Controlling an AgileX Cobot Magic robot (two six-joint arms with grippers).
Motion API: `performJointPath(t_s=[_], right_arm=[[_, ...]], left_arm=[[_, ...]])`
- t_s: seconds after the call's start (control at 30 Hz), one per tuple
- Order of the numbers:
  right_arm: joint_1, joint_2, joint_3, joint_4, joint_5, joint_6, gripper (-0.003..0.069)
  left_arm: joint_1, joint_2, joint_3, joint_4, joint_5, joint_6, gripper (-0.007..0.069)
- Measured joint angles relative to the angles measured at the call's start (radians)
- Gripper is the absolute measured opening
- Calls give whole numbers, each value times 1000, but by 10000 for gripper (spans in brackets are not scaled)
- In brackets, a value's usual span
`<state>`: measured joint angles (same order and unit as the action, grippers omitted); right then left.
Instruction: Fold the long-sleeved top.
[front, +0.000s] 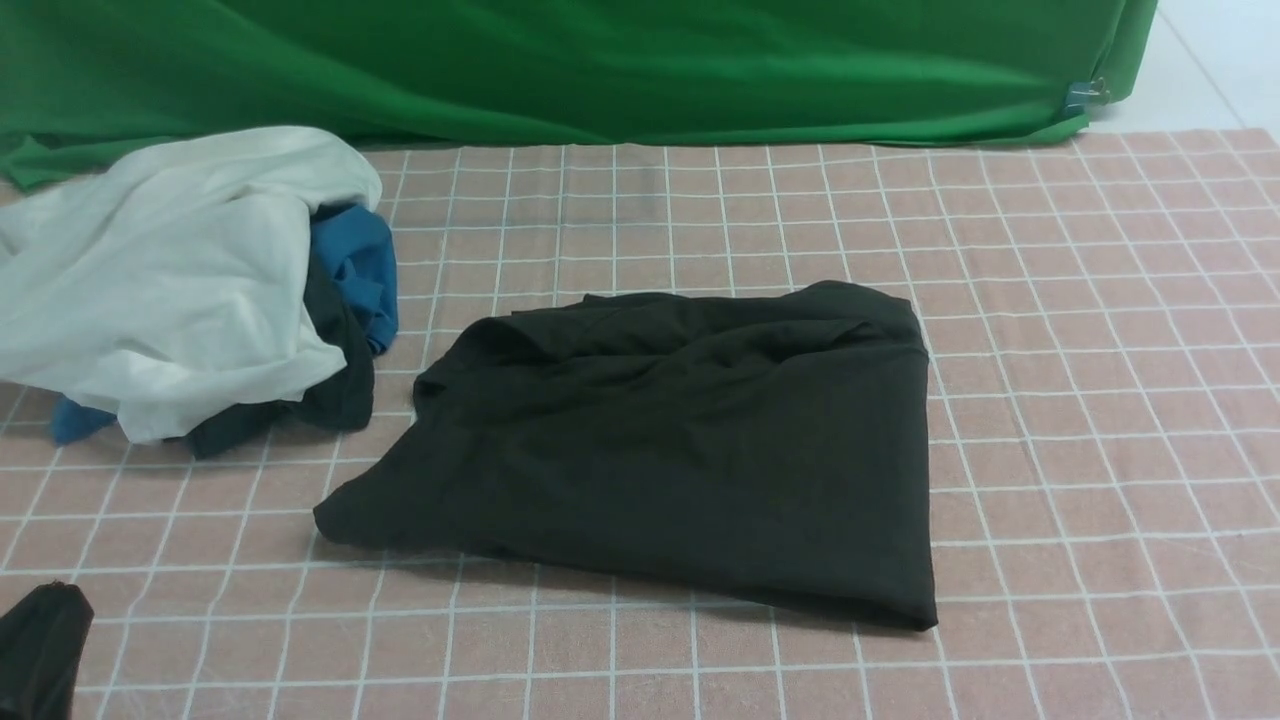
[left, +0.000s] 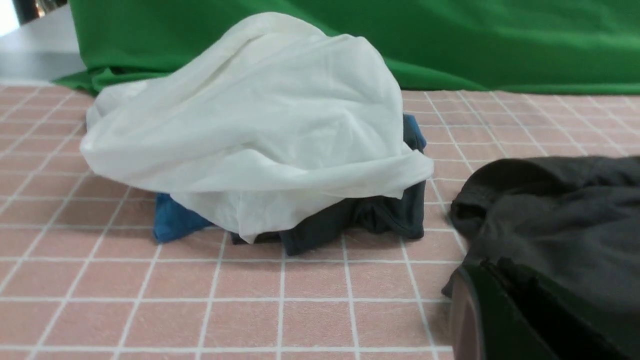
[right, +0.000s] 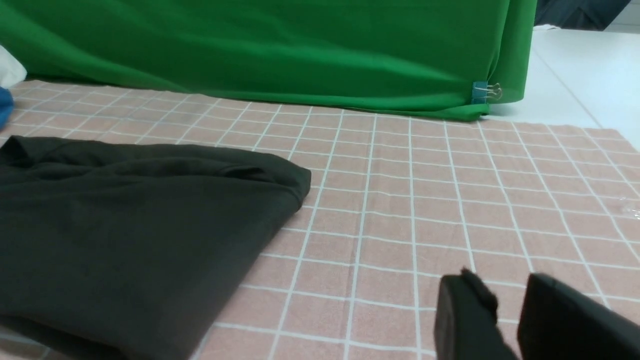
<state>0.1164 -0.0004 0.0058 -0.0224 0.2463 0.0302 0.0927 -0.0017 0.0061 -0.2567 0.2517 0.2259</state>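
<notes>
We see the long-sleeved top (front: 690, 440) lying folded into a rough rectangle on the table (front: 1100, 400), which is covered by a pink checked cloth (front: 1050, 300). Its edge toward the right claw (right: 505, 310) looks straight and neat; the opposite edge is more rumpled and slants outward.

The right claw shows only in its own wrist view, raised well above bare checked cloth, with a clear gap between its two dark fingers (right: 462, 315) and nothing between them. The top lies near it, off to its left side, not touching.

The left claw (left: 505, 310) hangs above the table, off to the left of the top's near left corner. From the wrist view we take its jaws to be closed, though the dark fingers blur into the dark fabric, and no cloth is pinched. In the front view only a dark shape at the bottom left corner shows.

Beyond the left claw, close beside the top, a white garment (front: 170, 280) drapes over a blue cloth (front: 355, 270) and a dark charcoal cloth (front: 330, 390). A green backdrop (front: 600, 70) hangs behind the table, held by a binder clip (right: 485, 92).
</notes>
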Motion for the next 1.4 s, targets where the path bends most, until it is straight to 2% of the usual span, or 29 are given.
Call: performJointPath(t_s=[0.43,1.4], right_arm=[[0,0,0,0,0,0,237],[-2,0,0,0,0,0,238]], left_arm=[[0,0,0,1,-1,-41,17],[1,0,0,1,-1,-44,18]])
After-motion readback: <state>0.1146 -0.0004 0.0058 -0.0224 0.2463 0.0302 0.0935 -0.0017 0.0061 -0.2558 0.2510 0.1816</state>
